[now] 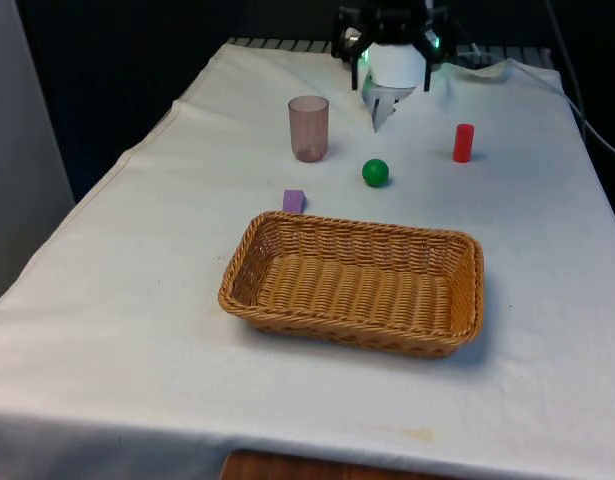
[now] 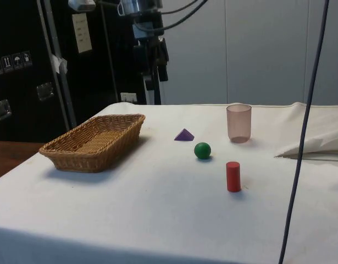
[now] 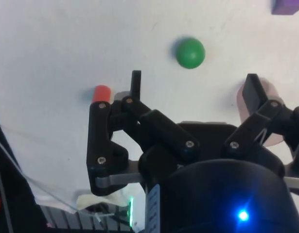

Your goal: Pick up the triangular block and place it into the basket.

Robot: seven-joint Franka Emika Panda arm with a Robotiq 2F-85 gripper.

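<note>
White cloth covers the bench, and on it we see the purple triangular block lying just beside the far edge of the wicker basket. We see the pincer raised high over the far part of the bench, its fingers spread wide apart and holding nothing. The block lies well apart from it, beyond the green ball.

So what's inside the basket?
Nothing that shows. In the front view the basket has just its bare woven bottom. The purple block sits on the cloth right behind it. In the side view, the near wall hides part of the floor.
</note>
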